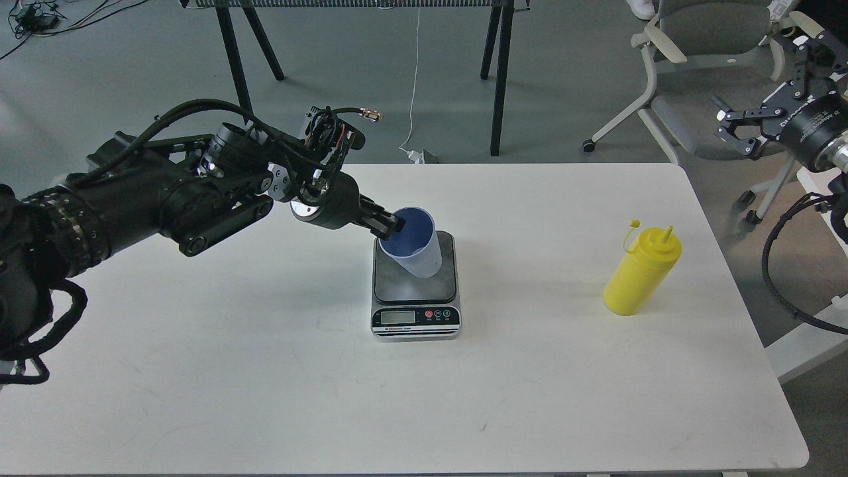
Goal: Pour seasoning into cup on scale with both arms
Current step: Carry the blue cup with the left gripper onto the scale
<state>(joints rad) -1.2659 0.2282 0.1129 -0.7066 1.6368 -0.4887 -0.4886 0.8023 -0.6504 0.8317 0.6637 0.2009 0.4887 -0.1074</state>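
presently, left gripper [392, 224] is clamped on the rim of the cup [416, 242], which sits tilted on the scale [416, 286]. right gripper [741, 127] — fingers spread, holding nothing — hangs beyond the table [265, 371] edge. seasoning [641, 271] stands upright, well right of the scale.

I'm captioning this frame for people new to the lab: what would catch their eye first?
First, the big black left arm reaching in from the left, its left gripper with jaws pinching the rim of the light blue cup, which stands on the digital scale at mid-table. Next, the bright yellow squeeze bottle standing alone to the right on the white table. The right gripper hangs open beyond the table's far right corner.
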